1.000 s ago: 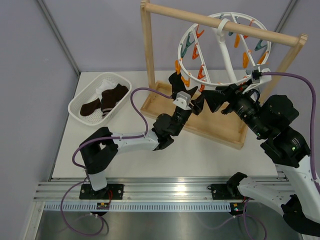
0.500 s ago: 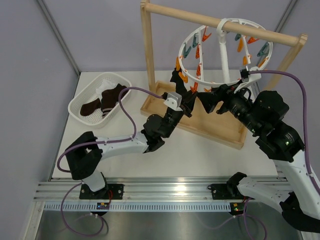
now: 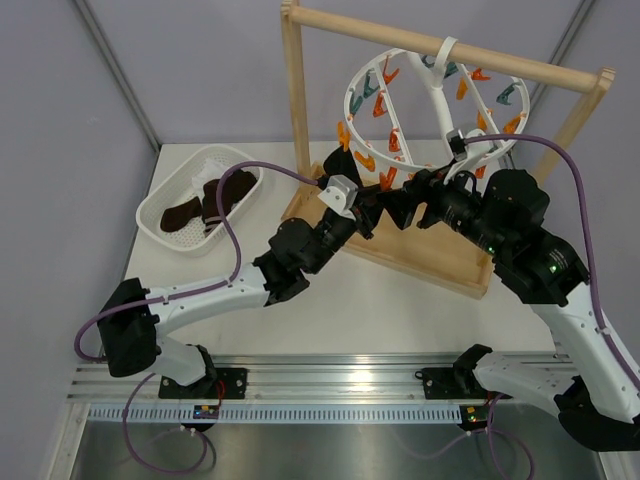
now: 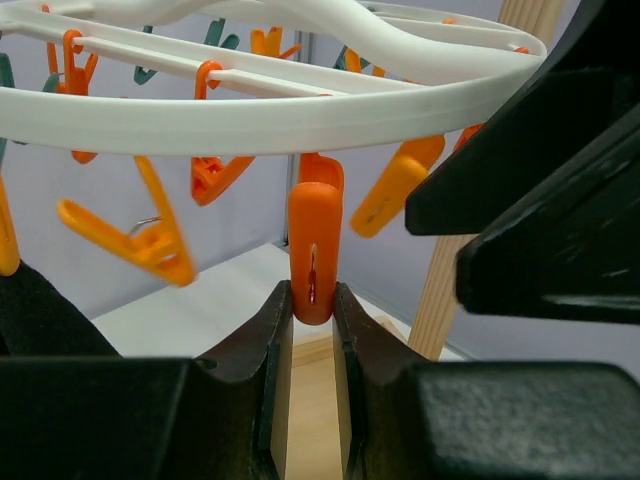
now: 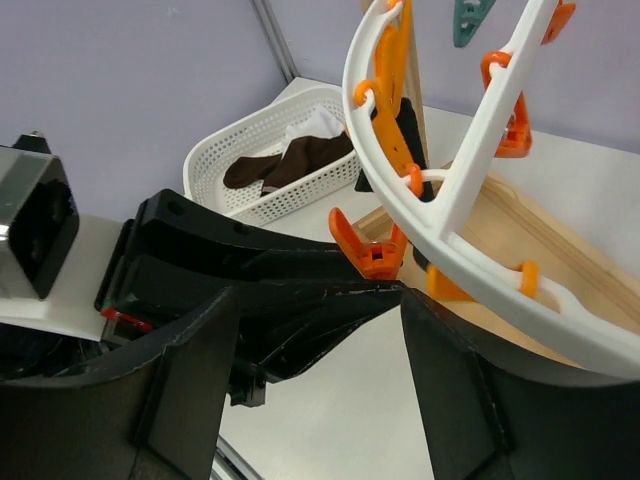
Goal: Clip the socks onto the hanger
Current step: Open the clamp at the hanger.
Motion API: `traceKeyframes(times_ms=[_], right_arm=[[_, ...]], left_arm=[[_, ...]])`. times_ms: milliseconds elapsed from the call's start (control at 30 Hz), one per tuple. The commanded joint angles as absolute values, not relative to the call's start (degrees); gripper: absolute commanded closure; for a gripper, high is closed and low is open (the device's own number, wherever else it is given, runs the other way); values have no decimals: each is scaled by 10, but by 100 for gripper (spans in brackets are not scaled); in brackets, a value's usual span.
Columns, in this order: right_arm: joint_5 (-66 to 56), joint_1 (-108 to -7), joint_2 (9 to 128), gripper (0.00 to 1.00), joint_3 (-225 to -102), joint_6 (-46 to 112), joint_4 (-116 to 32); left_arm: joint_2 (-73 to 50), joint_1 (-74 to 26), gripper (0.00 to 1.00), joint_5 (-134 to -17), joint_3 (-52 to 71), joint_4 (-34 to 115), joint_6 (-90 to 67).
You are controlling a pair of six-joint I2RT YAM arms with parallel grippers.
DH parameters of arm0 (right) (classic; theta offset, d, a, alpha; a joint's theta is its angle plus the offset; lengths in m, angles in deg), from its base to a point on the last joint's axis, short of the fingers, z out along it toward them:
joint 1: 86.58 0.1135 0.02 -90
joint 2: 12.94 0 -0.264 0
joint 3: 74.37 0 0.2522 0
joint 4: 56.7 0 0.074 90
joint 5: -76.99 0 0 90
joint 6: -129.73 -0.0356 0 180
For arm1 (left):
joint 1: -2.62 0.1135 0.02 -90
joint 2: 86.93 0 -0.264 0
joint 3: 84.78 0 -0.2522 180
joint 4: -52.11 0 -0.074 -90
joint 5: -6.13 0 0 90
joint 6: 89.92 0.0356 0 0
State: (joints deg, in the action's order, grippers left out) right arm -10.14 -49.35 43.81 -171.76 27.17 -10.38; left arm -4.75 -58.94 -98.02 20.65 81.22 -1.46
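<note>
Left gripper (image 4: 312,300) has closed narrow, pinching one orange clip (image 4: 314,245). The one hanger (image 3: 440,85) has swung left. Right gripper (image 5: 320,340) gapes wide. One basket (image 3: 148,218), two dark socks (image 3: 225,192).

Top camera, high and well back, looks down on the whole hanger (image 3: 437,90). Left wrist camera sits just under its rim, nose to an orange clip (image 4: 314,250). Right wrist camera, close in, looks across that same rim toward the basket (image 5: 290,197).
</note>
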Motion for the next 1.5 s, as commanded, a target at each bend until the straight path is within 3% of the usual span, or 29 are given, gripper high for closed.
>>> traceKeyframes(times_ms=[0, 667, 967, 1467], right_arm=[[-87, -490, 423, 27, -1764, 281, -114], [-115, -490, 452, 29, -1726, 279, -157], [-225, -491, 424, 31, -1678, 282, -183], [-238, -490, 427, 34, -1664, 272, -203]], left_arm=[[-54, -591, 91, -965, 173, 782, -21], [-59, -591, 93, -927, 133, 694, -55], [-66, -591, 94, -916, 131, 681, -64], [-69, -591, 95, -898, 126, 669, -71]])
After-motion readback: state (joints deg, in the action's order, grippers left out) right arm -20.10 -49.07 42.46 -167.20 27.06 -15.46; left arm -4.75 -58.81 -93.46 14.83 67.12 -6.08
